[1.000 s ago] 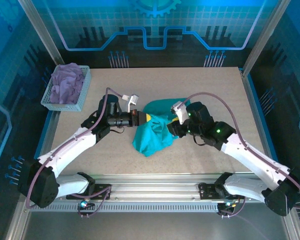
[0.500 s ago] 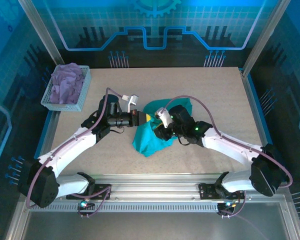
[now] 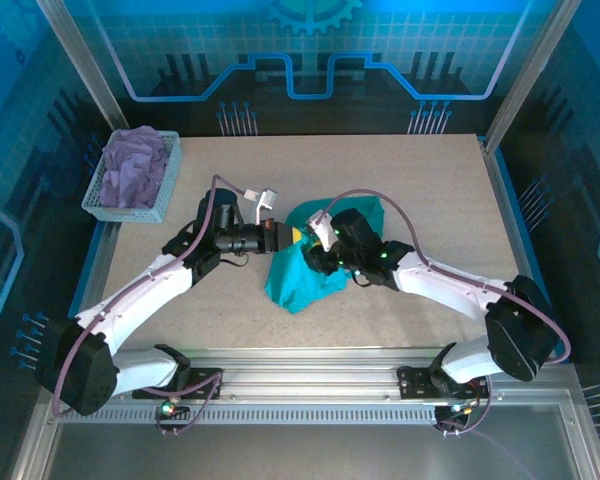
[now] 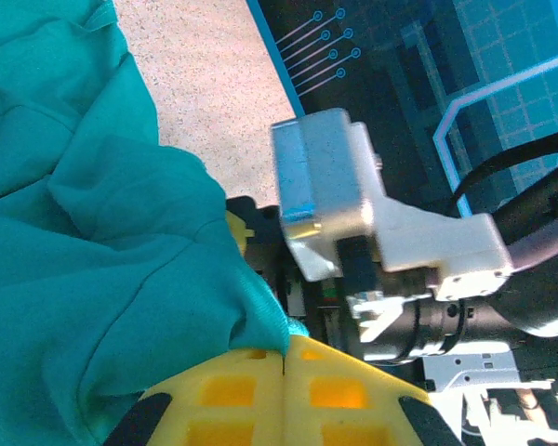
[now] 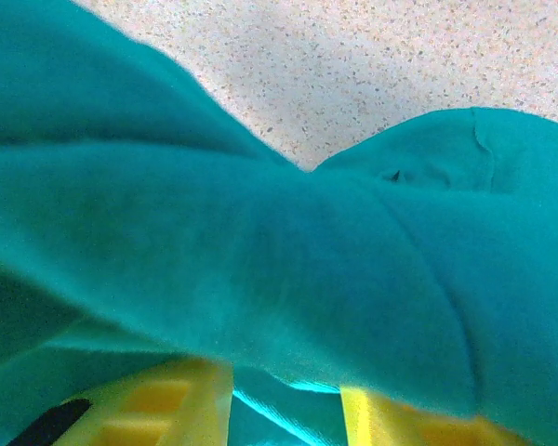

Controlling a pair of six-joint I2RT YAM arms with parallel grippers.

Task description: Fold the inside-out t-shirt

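One teal t-shirt [image 3: 300, 272] sits bunched in a loose heap at the middle of the table [image 3: 430, 190], and it's nowhere near flat: soft ridges and deep folds run across it in the left wrist view [image 4: 93, 232], with a seam line showing in the right wrist view [image 5: 260, 251]. It's crowded from both sides. On its left edge the left gripper [image 3: 278, 237] has its yellow fingers pressed tight together, a pinch of teal cloth caught at the tips [image 4: 285, 348]. Over the heap's middle-left part comes the right gripper [image 3: 322, 255]; its two yellow fingers stand apart [image 5: 284, 395], cloth draped over and between them, and I can't tell whether they truly grip it. Out at the far left corner, a pale blue mesh basket [image 3: 125, 212] holds a crumpled lavender cloth [image 3: 135, 165], well apart from the shirt.
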